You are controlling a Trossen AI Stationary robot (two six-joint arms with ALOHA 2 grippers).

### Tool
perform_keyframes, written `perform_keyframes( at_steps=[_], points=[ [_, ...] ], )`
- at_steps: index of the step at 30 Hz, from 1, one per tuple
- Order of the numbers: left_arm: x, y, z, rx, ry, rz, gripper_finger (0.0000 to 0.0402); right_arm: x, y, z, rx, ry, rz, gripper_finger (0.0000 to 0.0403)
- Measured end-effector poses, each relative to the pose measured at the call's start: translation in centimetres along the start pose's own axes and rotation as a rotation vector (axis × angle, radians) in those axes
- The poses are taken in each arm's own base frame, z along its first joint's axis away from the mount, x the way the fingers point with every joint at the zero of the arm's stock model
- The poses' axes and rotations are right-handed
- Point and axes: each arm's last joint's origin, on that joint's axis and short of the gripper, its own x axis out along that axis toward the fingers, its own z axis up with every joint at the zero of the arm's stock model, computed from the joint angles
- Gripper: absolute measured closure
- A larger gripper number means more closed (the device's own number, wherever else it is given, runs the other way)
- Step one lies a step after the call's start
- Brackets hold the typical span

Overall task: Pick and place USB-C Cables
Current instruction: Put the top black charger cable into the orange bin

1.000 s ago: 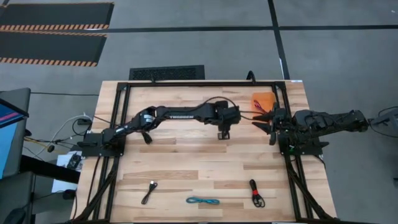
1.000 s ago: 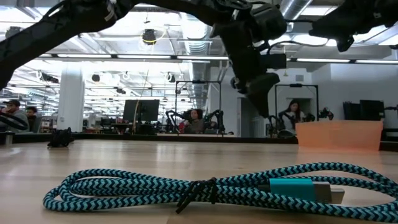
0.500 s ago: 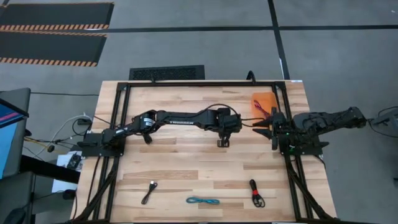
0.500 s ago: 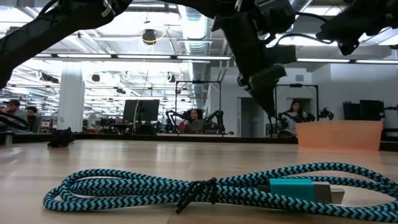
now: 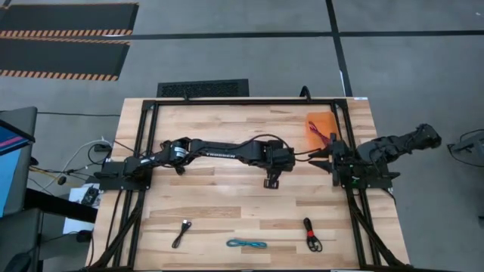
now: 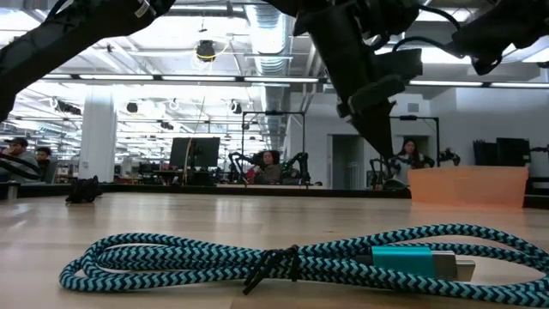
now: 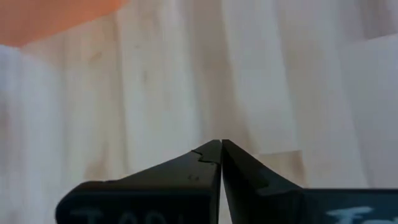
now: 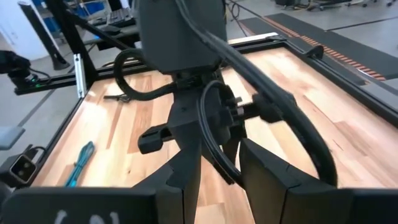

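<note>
A teal cable (image 5: 247, 244) lies near the table's near edge and fills the low view (image 6: 274, 257). A black-grey cable (image 5: 181, 233) lies to its left, and a black cable with red (image 5: 311, 236) to its right. A magenta-red cable (image 5: 315, 134) lies in the orange tray (image 5: 321, 119) at the far right. My left gripper (image 5: 270, 182) is shut and empty above the table's middle, fingers pointing down (image 7: 221, 149). My right gripper (image 5: 319, 156) is open and empty beside the tray, facing the left arm (image 8: 221, 186).
A black metal frame (image 5: 249, 100) runs along the table's far, left and right sides. The left arm (image 5: 219, 147) stretches across the table's middle. Bare wood (image 5: 227, 204) lies between the grippers and the three cables. People and other robot stations show in the room behind (image 6: 270, 167).
My left gripper has moved from near the tray toward the table's near edge, now shut and empty. My right arm has swung its elbow toward the far side, its gripper staying beside the tray. The cables have not moved.
</note>
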Motion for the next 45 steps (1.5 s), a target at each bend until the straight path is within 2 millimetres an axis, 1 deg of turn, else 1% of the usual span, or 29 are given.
perform_keyframes(
  at_steps=[4,8,10,12,15,17,20,23,25,27,28,30,33,35,37,39,42,45],
  points=[
    [0.1,0.0,-0.5,0.001,-0.036,-0.033,0.0400,-0.1,0.1,-0.1,-0.005,0.004,0.015,0.0267],
    [-1.2,0.5,-1.9,-0.033,-0.099,-0.017,0.0401,0.0,0.1,-0.1,-0.006,0.003,0.005,0.0267],
    [-2.2,0.6,-2.9,-0.058,-0.161,0.000,0.0401,0.0,0.0,-0.1,-0.010,0.005,-0.016,0.0267],
    [-3.5,0.4,-3.8,-0.083,-0.260,0.017,0.0401,0.0,0.0,-0.1,-0.008,-0.003,-0.036,0.0267],
    [-5.3,-0.2,-6.1,-0.130,-0.346,0.024,0.0401,0.0,-0.1,0.1,0.006,-0.030,-0.060,0.0267],
    [-6.1,-0.7,-7.9,-0.167,-0.374,0.037,0.0401,0.0,-0.1,0.3,0.019,-0.050,-0.069,0.0267],
    [-7.8,-1.4,-10.5,-0.240,-0.389,0.119,0.0401,0.2,0.2,0.8,0.043,-0.091,-0.067,0.0267],
    [-9.3,-2.3,-13.2,-0.301,-0.354,0.220,0.0401,0.7,0.5,0.9,0.044,-0.092,-0.066,0.0267],
    [-10.2,-3.0,-14.8,-0.337,-0.343,0.254,0.0401,1.2,0.7,0.9,0.037,-0.080,-0.077,0.0267],
    [-11.4,-3.7,-15.9,-0.365,-0.359,0.265,0.0401,1.9,0.9,1.0,0.042,-0.087,-0.092,0.0267],
    [-12.1,-4.0,-16.4,-0.375,-0.365,0.267,0.0401,2.3,0.9,1.1,0.041,-0.088,-0.103,0.0267],
    [-13.7,-4.8,-17.9,-0.386,-0.290,0.285,0.0401,3.4,1.1,1.2,0.038,-0.088,-0.125,0.0267],
    [-16.7,-5.6,-20.0,-0.484,-0.210,0.374,0.0401,4.9,1.2,1.2,0.037,-0.080,-0.159,0.0267],
    [-18.3,-6.1,-21.0,-0.551,-0.206,0.429,0.0401,5.7,1.2,1.3,-0.015,-0.082,-0.182,0.0267],
    [-19.4,-6.7,-21.9,-0.608,-0.210,0.447,0.0401,6.3,1.0,1.5,-0.052,-0.074,-0.210,0.0267],
    [-20.1,-7.3,-22.5,-0.663,-0.201,0.433,0.0401,6.7,0.8,2.0,-0.046,-0.074,-0.232,0.0267],
    [-20.1,-8.1,-23.3,-0.744,-0.161,0.436,0.0401,7.1,0.6,2.8,-0.035,-0.083,-0.261,0.0267],
    [-19.0,-8.6,-24.3,-0.814,-0.093,0.427,0.0400,7.2,0.5,3.6,-0.024,-0.098,-0.275,0.0267]
  ],
)
